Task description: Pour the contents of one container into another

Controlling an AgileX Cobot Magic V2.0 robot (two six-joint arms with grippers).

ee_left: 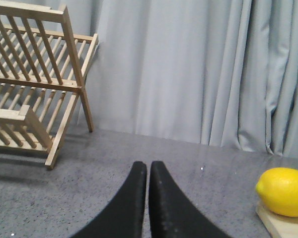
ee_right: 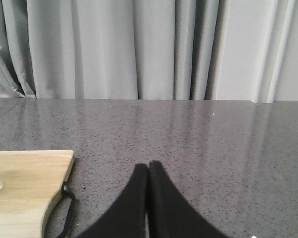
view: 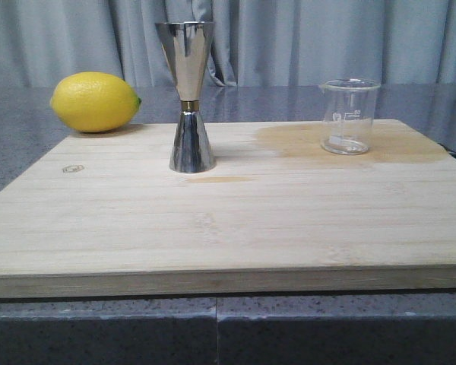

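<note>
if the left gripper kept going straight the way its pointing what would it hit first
Probably nothing soon. The left gripper, fingers together, points over bare grey countertop toward the curtain. The wooden rack and the lemon lie off to either side. Depth is unclear, so the curtain is a guess.

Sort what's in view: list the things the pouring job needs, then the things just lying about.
Needed for the pour:
glass beaker
steel jigger

Just lying about:
lemon
wooden dish rack
bamboo board (only carries the two vessels; it has a damp stain under the beaker)
</note>
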